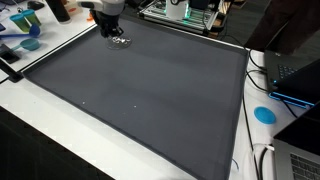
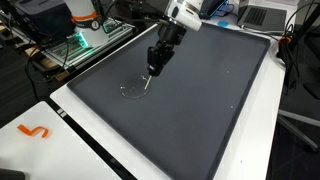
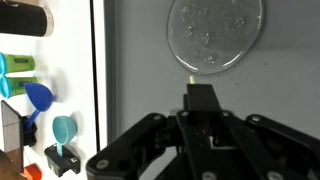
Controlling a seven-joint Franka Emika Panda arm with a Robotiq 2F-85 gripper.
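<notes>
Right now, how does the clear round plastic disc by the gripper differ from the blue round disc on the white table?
The clear round plastic disc is see-through; the blue round disc is opaque. The clear disc lies on the dark grey mat by the gripper; the blue disc lies off it, on the white table. Both are round and flat.

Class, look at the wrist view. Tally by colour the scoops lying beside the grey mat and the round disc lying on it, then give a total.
blue scoop: 1
teal scoop: 1
clear round disc: 1
Total: 3
</notes>
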